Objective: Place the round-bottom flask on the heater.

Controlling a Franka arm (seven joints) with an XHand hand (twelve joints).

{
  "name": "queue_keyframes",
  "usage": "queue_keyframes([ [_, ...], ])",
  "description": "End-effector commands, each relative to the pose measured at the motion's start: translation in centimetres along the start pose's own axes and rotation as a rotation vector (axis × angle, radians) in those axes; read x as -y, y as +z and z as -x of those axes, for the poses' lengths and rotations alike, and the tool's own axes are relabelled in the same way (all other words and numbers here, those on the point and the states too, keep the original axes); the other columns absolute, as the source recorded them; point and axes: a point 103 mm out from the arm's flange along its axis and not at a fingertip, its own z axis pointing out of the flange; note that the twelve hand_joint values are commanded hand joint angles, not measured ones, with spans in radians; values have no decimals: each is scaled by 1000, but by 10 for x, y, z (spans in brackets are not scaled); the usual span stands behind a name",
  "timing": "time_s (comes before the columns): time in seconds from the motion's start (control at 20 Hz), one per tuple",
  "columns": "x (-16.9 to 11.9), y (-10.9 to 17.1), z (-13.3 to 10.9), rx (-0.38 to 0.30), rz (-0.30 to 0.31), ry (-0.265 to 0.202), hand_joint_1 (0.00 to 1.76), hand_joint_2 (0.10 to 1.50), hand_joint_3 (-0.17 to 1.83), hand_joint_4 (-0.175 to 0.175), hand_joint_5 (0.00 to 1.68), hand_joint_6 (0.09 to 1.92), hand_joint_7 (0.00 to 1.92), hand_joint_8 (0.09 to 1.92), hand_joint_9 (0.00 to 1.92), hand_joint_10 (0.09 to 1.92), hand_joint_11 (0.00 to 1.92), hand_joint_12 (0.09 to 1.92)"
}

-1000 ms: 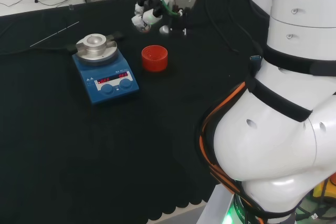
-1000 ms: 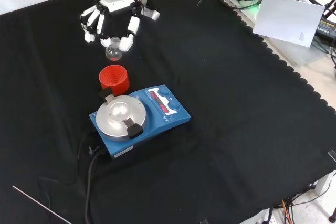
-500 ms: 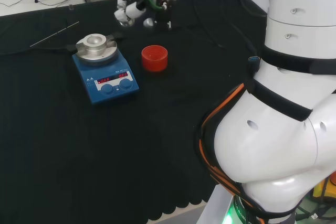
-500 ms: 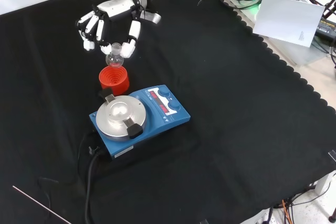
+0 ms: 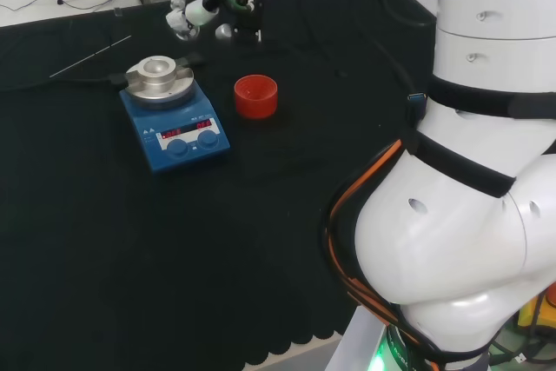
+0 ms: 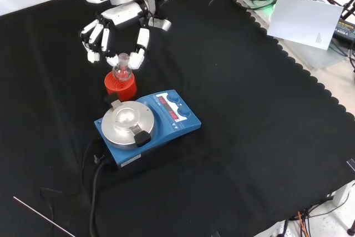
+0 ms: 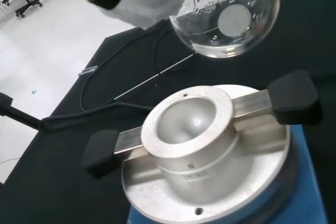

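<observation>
The round-bottom flask (image 6: pixel 122 71) is clear glass and hangs in the air by its neck, pinched by the hand (image 6: pixel 117 21). In the front view it hangs before the red ribbed stand (image 6: pixel 121 85), just beyond the heater (image 6: pixel 166 119). In the head view the hand (image 5: pixel 202 4) and flask (image 5: pixel 224 30) are above and to the right of the heater's metal block (image 5: pixel 158 76). In the wrist view the flask's round bottom (image 7: pixel 226 17) floats above and beside the block's bowl-shaped hollow (image 7: pixel 188 123), apart from it.
The blue heater (image 5: pixel 174 123) has two knobs and a lit display at its front; black handles (image 7: pixel 295 96) stick out from its block. The red stand (image 5: pixel 255 96) sits right of it in the head view. A thin rod (image 5: pixel 91 56) and a black cable (image 6: pixel 95 181) lie on the cloth.
The hand has carried the flask leftward in the head view, past the red stand toward the heater. In the front view it has come nearer the heater.
</observation>
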Motion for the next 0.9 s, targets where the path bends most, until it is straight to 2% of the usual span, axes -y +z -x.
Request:
queue_keyframes([
  [0.05,-12,13,-14,-16,-23,-11,1083,764,573,175,1129,885,532,592,607,608,180,1341],
  [0.3,-13,12,-7,-34,-26,-17,1083,762,577,175,1131,884,526,590,608,608,182,1340],
  [0.5,-19,20,1,-82,-36,8,1084,760,579,175,1132,883,520,589,608,607,183,1340],
  [0.7,-26,30,1,-86,-45,9,1084,759,581,175,1133,882,517,589,608,607,185,1340],
  [0.9,-37,44,-10,-88,-59,7,1084,758,583,175,1134,881,516,589,608,607,187,1340],
])
